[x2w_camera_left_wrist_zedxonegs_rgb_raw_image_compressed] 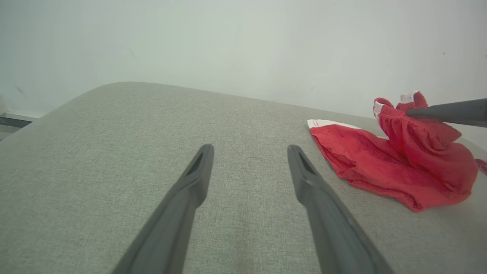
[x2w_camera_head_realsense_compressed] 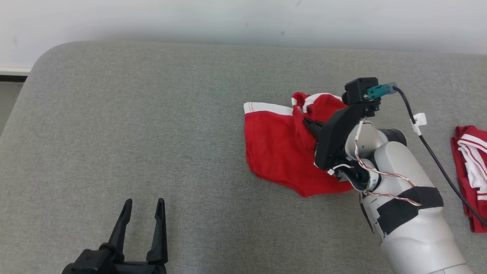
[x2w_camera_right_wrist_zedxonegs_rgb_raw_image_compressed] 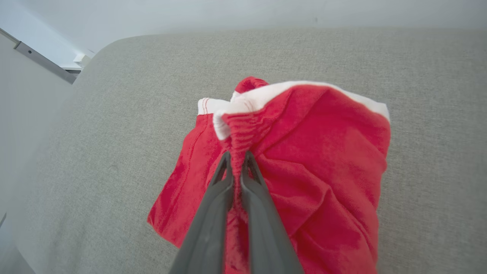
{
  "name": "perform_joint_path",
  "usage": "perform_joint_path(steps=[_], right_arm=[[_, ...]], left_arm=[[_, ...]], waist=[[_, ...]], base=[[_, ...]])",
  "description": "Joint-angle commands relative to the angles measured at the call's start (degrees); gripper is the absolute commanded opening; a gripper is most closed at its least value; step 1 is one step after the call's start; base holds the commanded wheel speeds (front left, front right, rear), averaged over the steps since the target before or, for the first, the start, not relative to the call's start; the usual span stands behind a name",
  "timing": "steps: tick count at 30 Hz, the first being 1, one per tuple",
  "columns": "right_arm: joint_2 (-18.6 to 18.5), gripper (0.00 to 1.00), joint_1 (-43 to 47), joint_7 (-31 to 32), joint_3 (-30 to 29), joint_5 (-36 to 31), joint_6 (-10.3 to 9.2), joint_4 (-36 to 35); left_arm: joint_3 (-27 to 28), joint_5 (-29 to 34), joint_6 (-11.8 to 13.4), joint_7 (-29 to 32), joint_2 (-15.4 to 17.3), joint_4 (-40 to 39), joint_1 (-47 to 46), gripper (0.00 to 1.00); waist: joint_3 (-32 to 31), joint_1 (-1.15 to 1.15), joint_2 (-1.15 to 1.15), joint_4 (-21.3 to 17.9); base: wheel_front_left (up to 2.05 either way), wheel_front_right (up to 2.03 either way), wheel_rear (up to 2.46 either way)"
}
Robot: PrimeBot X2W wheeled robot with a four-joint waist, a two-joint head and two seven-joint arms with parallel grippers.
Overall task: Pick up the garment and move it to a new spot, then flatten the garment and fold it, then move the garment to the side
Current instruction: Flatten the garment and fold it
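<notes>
The garment [x2w_camera_head_realsense_compressed: 277, 144] is a pair of red shorts with white trim, crumpled on the grey padded table [x2w_camera_head_realsense_compressed: 152, 114] right of centre. My right gripper [x2w_camera_head_realsense_compressed: 309, 123] is shut on a pinched fold near its waistband and holds that part raised; the right wrist view shows the cloth [x2w_camera_right_wrist_zedxonegs_rgb_raw_image_compressed: 304, 152] squeezed between the two fingers [x2w_camera_right_wrist_zedxonegs_rgb_raw_image_compressed: 220, 190]. From the left wrist, the garment [x2w_camera_left_wrist_zedxonegs_rgb_raw_image_compressed: 399, 167] lies far right with the other arm's finger [x2w_camera_left_wrist_zedxonegs_rgb_raw_image_compressed: 445, 112] on it. My left gripper [x2w_camera_head_realsense_compressed: 144, 205] stands open at the lower left, apart from the garment, nothing between its fingers [x2w_camera_left_wrist_zedxonegs_rgb_raw_image_compressed: 190, 179].
A second red and white cloth [x2w_camera_head_realsense_compressed: 471, 171] lies at the table's right edge. A black cable [x2w_camera_head_realsense_compressed: 433, 152] runs from my right wrist toward it. A white wall [x2w_camera_head_realsense_compressed: 243, 19] backs the table; its rounded corner [x2w_camera_head_realsense_compressed: 42, 57] is at far left.
</notes>
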Motion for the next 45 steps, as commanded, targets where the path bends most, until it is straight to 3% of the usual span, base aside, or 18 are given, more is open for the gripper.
perform_joint_path(steps=[1, 6, 19, 20, 21, 22, 28, 34, 38, 45], right_arm=[[0.0, 0.0, -1.3, -1.1, 1.9, 1.8, -0.16, 1.2], [0.0, 0.0, -4.4, -3.6, 6.3, 7.4, -0.16, 6.6], [0.0, 0.0, -10.9, -10.9, 16.0, 14.5, -0.15, 19.8], [0.0, 0.18, -11.2, -11.4, 16.9, 15.0, -0.16, 20.6], [0.0, 0.97, -11.6, -12.0, 17.7, 15.4, -0.16, 21.0], [0.0, 1.0, -11.8, -12.8, 18.3, 16.4, -0.16, 21.3], [-0.1, 1.0, -11.7, -14.4, 23.0, 25.7, -0.16, 18.3], [0.0, 1.0, -15.8, -22.5, 24.1, 30.4, -0.16, 16.1], [-0.7, 1.0, -17.7, -30.9, 22.7, 25.9, -0.16, 19.2], [-7.1, 1.0, -13.2, -44.2, 22.1, 13.8, -0.16, 24.4]], left_arm=[[-0.1, -0.1, -0.1, -0.1, 0.0, 0.2, -0.8, 1.0], [-0.9, -0.2, -0.3, -0.1, 0.0, 0.2, -1.3, 1.0], [-3.0, -1.2, 0.4, -0.1, 0.0, 0.3, -1.9, 1.0], [-3.1, -1.3, 0.4, -0.1, 0.0, 0.3, -1.9, 1.0], [-3.2, -1.3, 0.5, -0.1, 0.0, 0.4, -1.9, 1.0], [-3.2, -1.4, 0.6, -0.1, 0.0, 0.4, -1.9, 1.0], [-2.8, -1.5, 0.9, -0.1, 0.0, 0.6, -1.4, 1.0], [-2.2, -0.6, 0.8, -0.1, 0.0, 0.1, -0.1, 1.0], [-1.6, 0.0, 0.8, -0.1, 0.0, -0.2, 0.8, 1.0], [-0.4, 1.2, 0.7, -0.1, 0.0, -0.3, 3.2, 1.0]], waist=[[0.4, 0.0, 0.0, 0.8], [0.8, 0.0, 0.0, 2.4], [1.5, 0.0, 0.0, 5.5], [1.5, 0.0, 0.0, 5.6], [1.5, 0.0, 0.0, 5.7], [1.6, 0.0, 0.0, 5.7], [1.0, 0.0, 0.0, 5.3], [-0.8, 0.0, 0.0, 3.5], [-2.6, 0.0, 0.0, 2.1], [-5.6, 0.0, 0.0, -0.4]], base=[[0.0, 0.0, 0.0], [0.0, 0.0, 0.0], [0.0, 0.0, 0.0], [0.0, 0.0, 0.0], [0.0, 0.0, 0.0], [0.0, 0.0, 0.0], [0.0, 0.0, 0.0], [0.0, 0.0, 0.0], [0.0, 0.0, 0.0], [0.0, 0.0, 0.0]])
